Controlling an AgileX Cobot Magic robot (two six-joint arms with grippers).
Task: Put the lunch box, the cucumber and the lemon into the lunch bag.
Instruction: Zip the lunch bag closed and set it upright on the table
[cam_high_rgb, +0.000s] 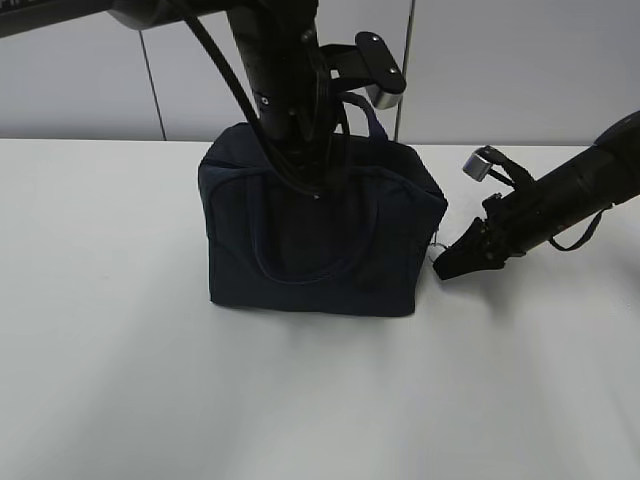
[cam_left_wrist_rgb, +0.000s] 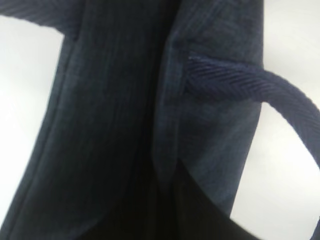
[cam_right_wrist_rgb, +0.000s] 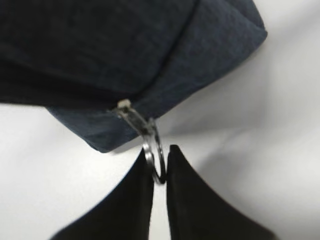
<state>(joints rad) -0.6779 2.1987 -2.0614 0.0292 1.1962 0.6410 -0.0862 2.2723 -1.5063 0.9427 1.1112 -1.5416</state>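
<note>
Right now, nearest to me, bare white table (cam_high_rgb: 300, 400) is stretching out in front of everything. Behind it the lunch bag (cam_high_rgb: 320, 235) is standing upright on the tabletop, dark navy, with one loop handle (cam_high_rgb: 300, 270) hanging down its front face. To its right, the right gripper (cam_high_rgb: 447, 268) is sitting low beside the bag's lower right corner, just above the table. Its wrist view is showing the metal ring pull (cam_right_wrist_rgb: 154, 159) of the zip hanging off the bag's corner and lying in the narrow gap between the two black fingers (cam_right_wrist_rgb: 125, 200); the fingers are standing slightly apart, and I cannot tell whether they are pinching the ring or only flanking it. Farther back, the left arm (cam_high_rgb: 280, 90) is reaching down into the top of the bag, its gripper hidden; the fingers are closed. Its camera is seeing navy fabric and handle straps (cam_left_wrist_rgb: 260, 90) up close, with white table on both sides.
</note>
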